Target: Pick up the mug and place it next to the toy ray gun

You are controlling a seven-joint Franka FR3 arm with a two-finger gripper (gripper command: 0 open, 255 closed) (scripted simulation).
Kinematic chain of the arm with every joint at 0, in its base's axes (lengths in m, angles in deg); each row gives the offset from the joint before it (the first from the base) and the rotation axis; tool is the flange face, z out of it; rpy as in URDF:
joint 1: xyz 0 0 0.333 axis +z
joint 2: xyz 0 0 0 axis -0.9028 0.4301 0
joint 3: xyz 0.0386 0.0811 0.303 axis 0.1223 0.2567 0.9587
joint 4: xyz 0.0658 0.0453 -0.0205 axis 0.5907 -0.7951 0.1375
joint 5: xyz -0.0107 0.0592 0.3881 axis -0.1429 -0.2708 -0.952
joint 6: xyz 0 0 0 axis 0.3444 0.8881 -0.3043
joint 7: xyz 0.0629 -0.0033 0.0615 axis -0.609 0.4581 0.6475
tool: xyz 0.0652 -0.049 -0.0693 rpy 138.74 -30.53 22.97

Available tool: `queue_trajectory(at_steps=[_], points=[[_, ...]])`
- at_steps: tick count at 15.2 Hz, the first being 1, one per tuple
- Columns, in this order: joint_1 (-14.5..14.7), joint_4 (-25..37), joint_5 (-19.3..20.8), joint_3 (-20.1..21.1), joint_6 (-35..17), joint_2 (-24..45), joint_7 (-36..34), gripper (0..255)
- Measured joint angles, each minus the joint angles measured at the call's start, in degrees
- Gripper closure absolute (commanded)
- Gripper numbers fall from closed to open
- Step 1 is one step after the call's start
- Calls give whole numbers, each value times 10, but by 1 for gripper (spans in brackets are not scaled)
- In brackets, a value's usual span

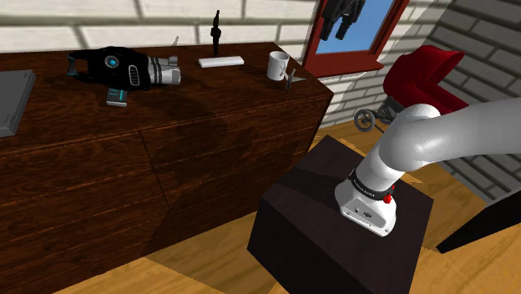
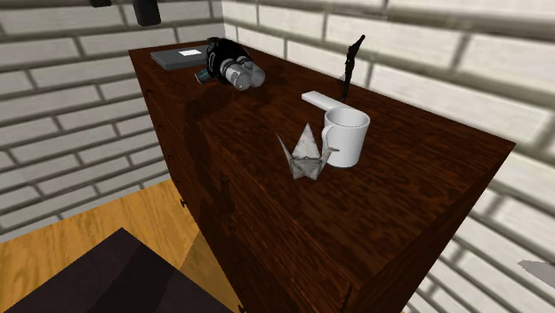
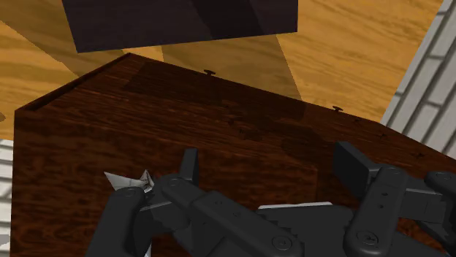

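A white mug (image 1: 278, 65) stands upright near the right end of the dark wooden dresser top (image 1: 167, 108), with its handle toward a grey paper crane (image 2: 307, 156) close beside it. It is also seen as the mug (image 2: 347, 138) in the second exterior view. The toy ray gun (image 1: 125, 68), black and silver with teal details, lies far off toward the dresser's other end, also seen as the ray gun (image 2: 229, 64). My gripper (image 3: 270, 168) hangs open high over the dresser top, with nothing between its fingers. A tip of the crane (image 3: 131, 181) shows by one finger.
A white flat bar (image 1: 221, 61) and a slim black figurine (image 1: 216, 33) stand at the back by the wall. A grey flat slab (image 1: 10, 100) lies at the far left end. A red stroller (image 1: 426, 75) stands under the window. My stand (image 1: 334, 225) sits in front of the dresser.
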Motion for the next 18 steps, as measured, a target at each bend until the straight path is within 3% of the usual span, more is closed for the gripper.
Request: queue_trajectory(at_steps=[6,18], points=[[-5,-10,19,-26,-57,48,38,0],[-14,42,44,-112,-209,251,161,0]])
